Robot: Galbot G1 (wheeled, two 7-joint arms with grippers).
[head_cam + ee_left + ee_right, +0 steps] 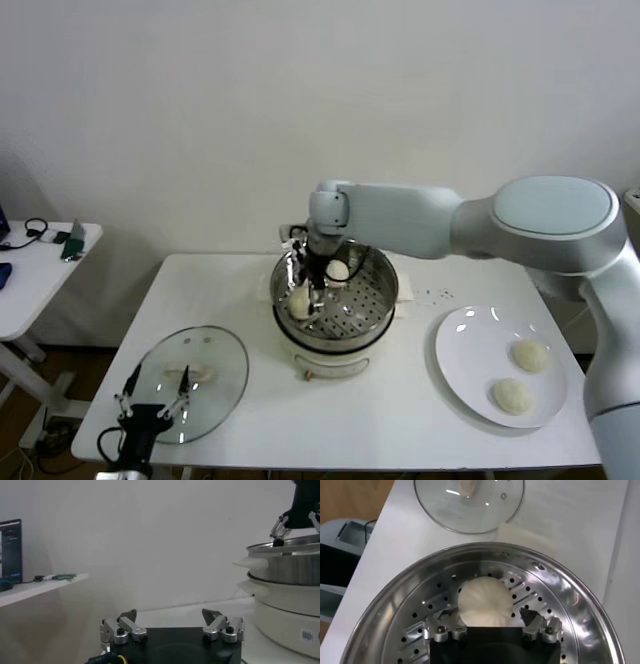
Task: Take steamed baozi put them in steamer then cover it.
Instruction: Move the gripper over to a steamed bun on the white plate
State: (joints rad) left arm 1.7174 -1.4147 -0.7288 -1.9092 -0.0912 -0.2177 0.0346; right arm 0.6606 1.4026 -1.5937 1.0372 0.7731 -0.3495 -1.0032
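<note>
The steamer (388, 297) stands mid-table, a steel basket on a cream pot base. Two steamed baozi lie in it, one (299, 303) at its left side and one (338, 270) farther back. My right gripper (316, 284) hangs inside the basket. In the right wrist view it (487, 616) is open, its fingers either side of a baozi (483, 601) that rests on the perforated floor (570, 597). Two more baozi (530, 355) (512, 395) sit on the white plate (475, 350). The cover (215, 395) lies flat at the front left, with my open left gripper (150, 405) (170, 617) at its near edge.
A white side table (30, 265) with cables and small items stands off to the left. In the left wrist view the steamer (287, 572) rises at the right. The table's front edge runs just past the cover and the plate.
</note>
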